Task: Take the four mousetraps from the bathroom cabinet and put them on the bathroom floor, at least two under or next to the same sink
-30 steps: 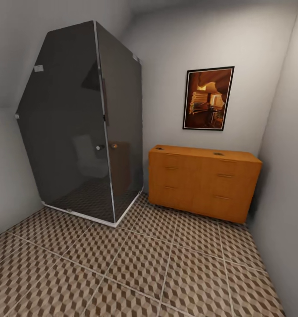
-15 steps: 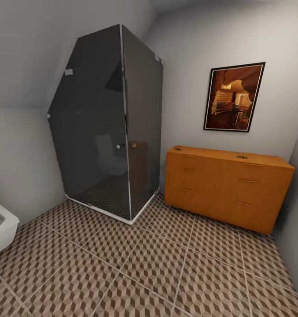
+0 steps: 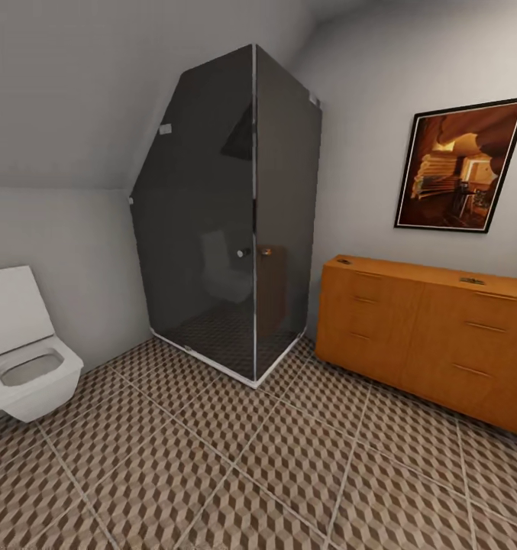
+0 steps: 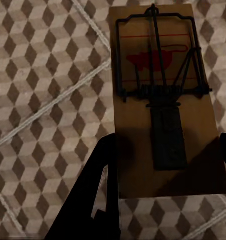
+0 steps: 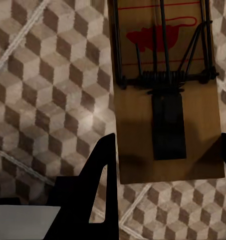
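Observation:
A brown wooden mousetrap point(image 4: 163, 75) with a dark wire bar and a red mouse print sits between the black fingers of my left gripper point(image 4: 168, 142), held above the cube-patterned bathroom floor point(image 4: 42, 75). My right gripper point(image 5: 168, 142) is shut on a second mousetrap point(image 5: 163, 50) over the same tiles point(image 5: 42, 75). In the head view the orange-brown cabinet point(image 3: 426, 336) stands against the right wall. Two small dark things lie on its top, one near its left end point(image 3: 344, 261) and one further right point(image 3: 472, 281); they look like mousetraps. The sink is out of view.
A dark glass shower cubicle point(image 3: 235, 221) fills the far corner left of the cabinet. A white wall-hung toilet point(image 3: 25, 359) with its lid up is at the left. A framed picture point(image 3: 460, 168) hangs above the cabinet. Tiled floor point(image 3: 250, 458) spreads in front.
The head view has swung to the left: the shower and cabinet slid rightward in the picture and the toilet came into view. That is the camera turning, not the things moving.

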You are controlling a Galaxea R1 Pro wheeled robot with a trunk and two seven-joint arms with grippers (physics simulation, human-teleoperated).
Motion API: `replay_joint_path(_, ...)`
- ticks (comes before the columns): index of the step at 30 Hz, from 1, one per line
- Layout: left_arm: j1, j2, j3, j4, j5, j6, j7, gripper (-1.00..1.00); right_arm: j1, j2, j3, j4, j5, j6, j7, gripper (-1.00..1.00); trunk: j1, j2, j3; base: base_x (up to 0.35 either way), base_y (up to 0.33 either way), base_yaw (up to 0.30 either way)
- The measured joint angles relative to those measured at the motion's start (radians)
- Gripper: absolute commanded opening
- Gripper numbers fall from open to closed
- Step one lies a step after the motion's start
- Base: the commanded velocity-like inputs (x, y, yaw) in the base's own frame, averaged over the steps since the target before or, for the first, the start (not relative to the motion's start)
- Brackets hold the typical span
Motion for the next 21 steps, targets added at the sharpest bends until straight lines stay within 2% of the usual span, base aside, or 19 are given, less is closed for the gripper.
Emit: replay_joint_path(21, 0.000, 0.000, 0.000, 0.000, 0.000, 0.000, -0.001, -1.00, 0.000, 0.003, -0.001, 0.000, 0.008, 0.005, 0.007, -1.00, 0.000, 0.000, 0.000, 0.000, 0.000, 0.286)
